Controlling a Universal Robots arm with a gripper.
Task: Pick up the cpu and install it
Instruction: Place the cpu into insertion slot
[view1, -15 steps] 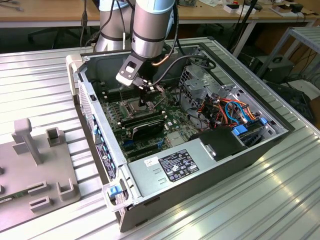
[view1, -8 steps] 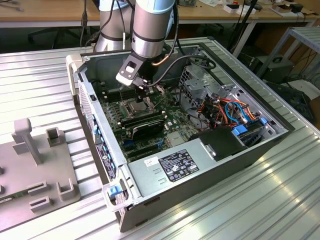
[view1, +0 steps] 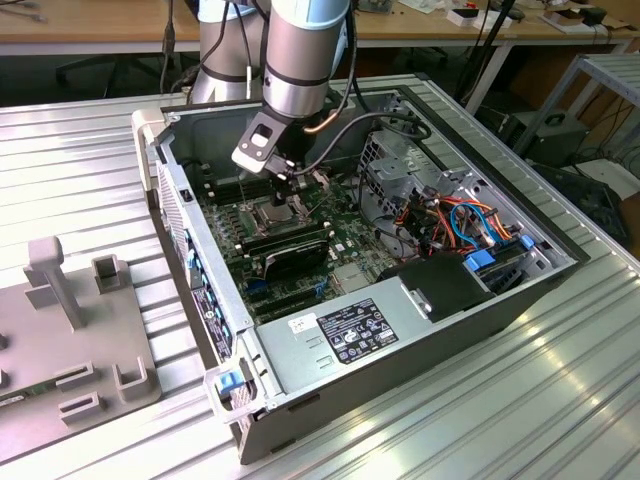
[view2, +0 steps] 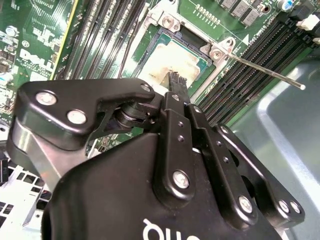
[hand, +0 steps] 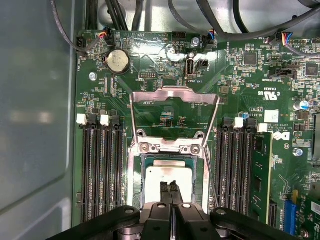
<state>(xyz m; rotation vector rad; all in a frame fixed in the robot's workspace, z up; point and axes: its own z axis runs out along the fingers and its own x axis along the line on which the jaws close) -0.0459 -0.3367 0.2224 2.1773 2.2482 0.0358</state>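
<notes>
The cpu (hand: 159, 176) is a square chip with a pale metal lid, lying flat in the motherboard socket (hand: 135, 182). The socket's metal load plate (hand: 175, 96) is swung open. My gripper (hand: 169, 188) hangs right over the cpu with its two black fingertips pressed together and nothing between them. In the second wrist view the gripper (view2: 176, 80) points down at the cpu (view2: 167, 59), close to its lid; I cannot tell whether they touch. The thin socket lever (view2: 265, 72) stands free beside it. In the exterior view the gripper (view1: 283, 192) is inside the open computer case (view1: 200, 230), above the cpu (view1: 272, 212).
Dark memory slots (hand: 100, 170) flank the socket, with one module (hand: 260, 175) seated. A black card (view1: 290, 255), the power supply (view1: 350, 330) and bundled cables (view1: 460, 215) fill the case. A grey fixture (view1: 70, 330) sits on the ribbed table at the exterior view's left.
</notes>
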